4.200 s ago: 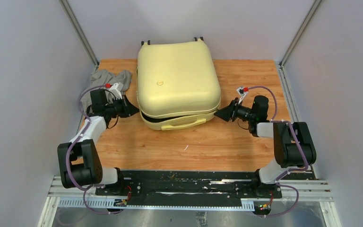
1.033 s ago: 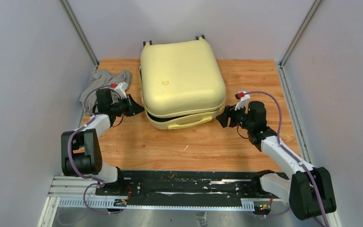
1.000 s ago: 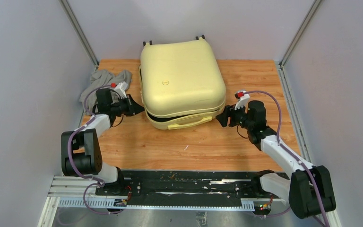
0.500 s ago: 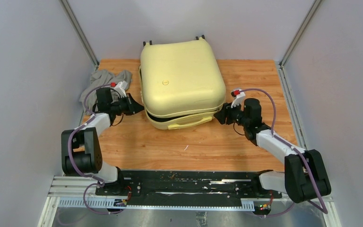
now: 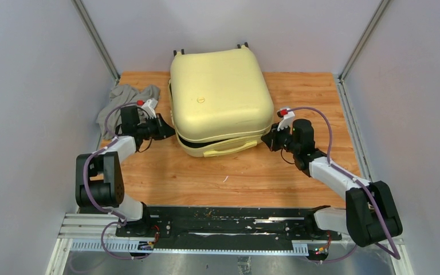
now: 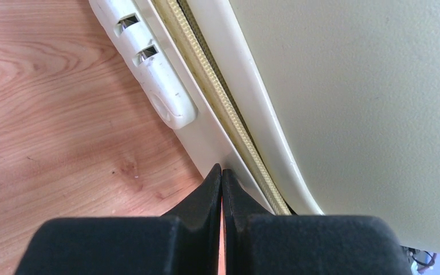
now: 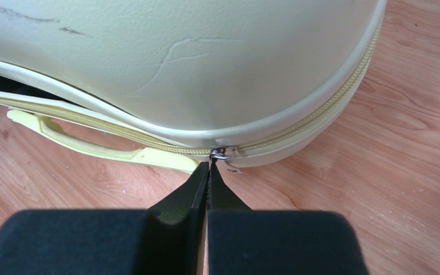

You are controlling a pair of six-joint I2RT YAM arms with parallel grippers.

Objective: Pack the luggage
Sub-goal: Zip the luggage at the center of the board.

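I see the pale-yellow luggage lying mid-table, its lid gaping at the front. My right jaws, spread a second ago, are now pressed together at the zipper pull. Whether they caught it, I cannot tell. My left jaws stay pressed together at the left corner. Zipping likely comes next.

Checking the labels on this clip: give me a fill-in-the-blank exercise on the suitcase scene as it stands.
The luggage is pale ___.
The right gripper has its tips at the metal slider of the ___.
The grey cloth lies outside the luggage, on its ___ side.
The left gripper, at the luggage's near left corner, is ___.
Missing: yellow; zipper; left; shut.
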